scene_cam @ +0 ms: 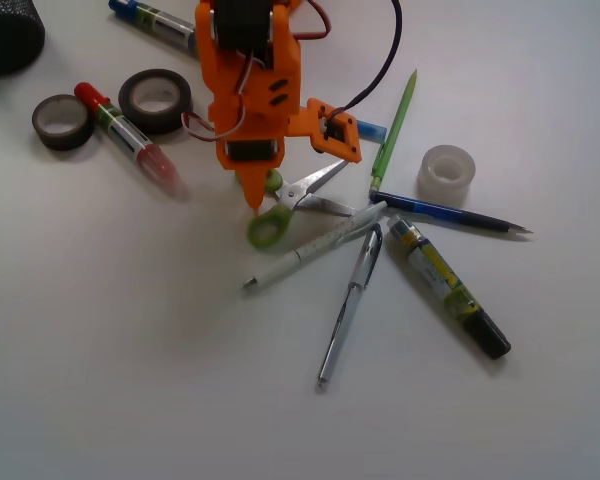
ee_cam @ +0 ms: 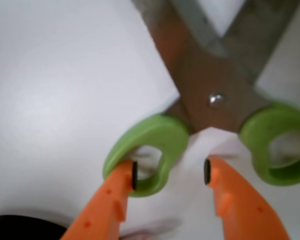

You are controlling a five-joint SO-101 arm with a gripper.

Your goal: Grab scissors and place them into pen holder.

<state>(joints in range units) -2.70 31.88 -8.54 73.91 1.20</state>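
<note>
The scissors (scene_cam: pixel 302 192) lie on the white table with blades spread, their lime-green loops toward the arm. In the wrist view the scissors (ee_cam: pixel 210 85) fill the frame. My orange gripper (scene_cam: pixel 263 195) is down on the handles and open. One fingertip (ee_cam: pixel 121 185) sits inside the left loop. The other fingertip (ee_cam: pixel 225 185) stands in the gap between the two loops. So the gripper (ee_cam: pixel 170 174) straddles the inner side of that loop without closing on it. The black mesh pen holder (scene_cam: pixel 5 35) stands at the far left corner, partly cut off.
Two black tape rolls (scene_cam: pixel 62 122) (scene_cam: pixel 155 100) and a red marker (scene_cam: pixel 130 135) lie left of the arm. To the right are a green pen (scene_cam: pixel 395 130), clear tape (scene_cam: pixel 447 172), a blue pen (scene_cam: pixel 450 213), a white pen (scene_cam: pixel 315 245), a silver pen (scene_cam: pixel 350 300) and a yellow-black marker (scene_cam: pixel 450 285).
</note>
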